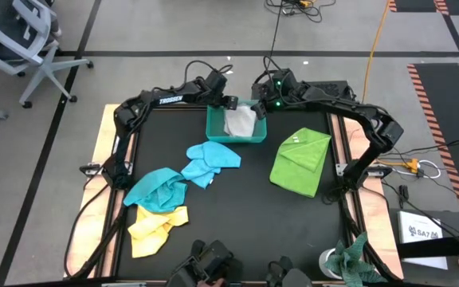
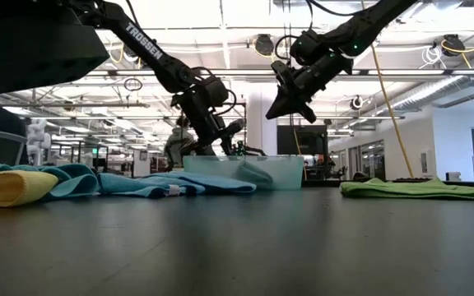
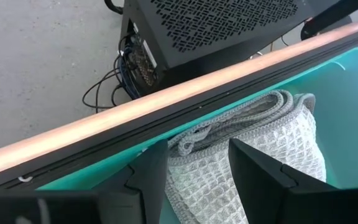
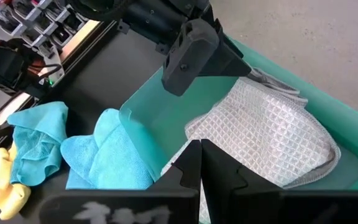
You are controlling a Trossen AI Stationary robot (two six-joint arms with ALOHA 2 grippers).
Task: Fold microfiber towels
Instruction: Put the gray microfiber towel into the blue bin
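Black tabletop [image 1: 237,223]: grey towel [image 1: 239,122] folded in tray [image 1: 213,131], left jaws spread over it; right jaws pressed together, empty; green towel [image 1: 301,161] folded; blue [image 1: 205,162], yellow [image 1: 156,227] towels still crumpled.

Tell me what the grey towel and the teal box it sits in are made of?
The grey towel looks like soft woven cloth: a waffle grid of little squares, with floppy folds. The teal box looks like hard plastic: smooth, slightly shiny walls that stand up straight.

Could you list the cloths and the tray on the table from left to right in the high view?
Yellow towel → turquoise towel → light blue towel → teal tray holding the grey towel → lime green towel.
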